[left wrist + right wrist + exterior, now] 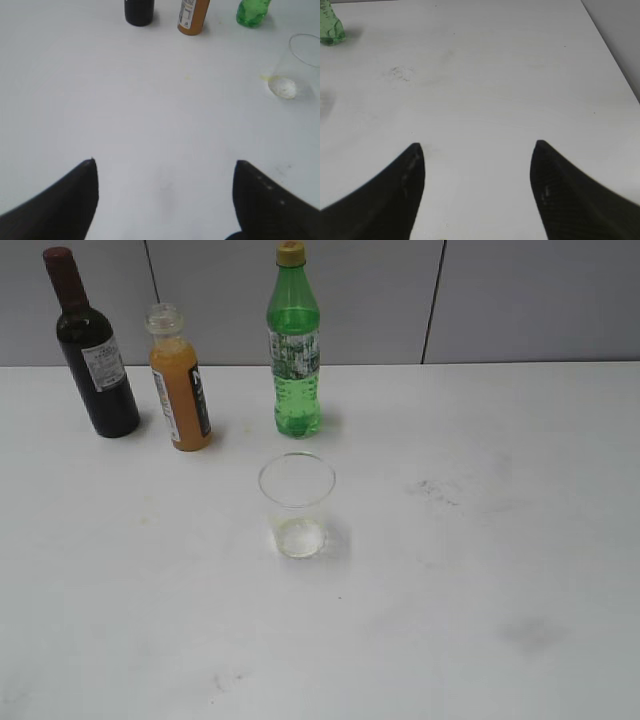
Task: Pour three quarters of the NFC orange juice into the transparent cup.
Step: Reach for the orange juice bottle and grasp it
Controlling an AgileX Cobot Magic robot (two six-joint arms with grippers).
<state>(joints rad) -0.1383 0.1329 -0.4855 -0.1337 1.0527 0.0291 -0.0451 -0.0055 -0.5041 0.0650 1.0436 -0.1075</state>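
NFC orange juice point(180, 390): upright at the back left of the bench point(480, 570), cap off, orange liquid up to the shoulder; nothing of mine touches it.
Transparent cup point(297, 505): upright in front of the bottle row, nearer the middle, well apart from the juice; looks empty.
Wine bottle point(95, 355): dark, just left of the juice, capped.
Green bottle point(294, 350): right of the juice, directly behind the cup, yellow cap on.
My left gripper point(165, 170): fingers spread wide over bare bench, holding nothing; the bottle bases and cup lie far ahead of it.
My right gripper point(477, 150): fingers spread, empty, over the bench's right side; only the green bottle's base shows at far left.
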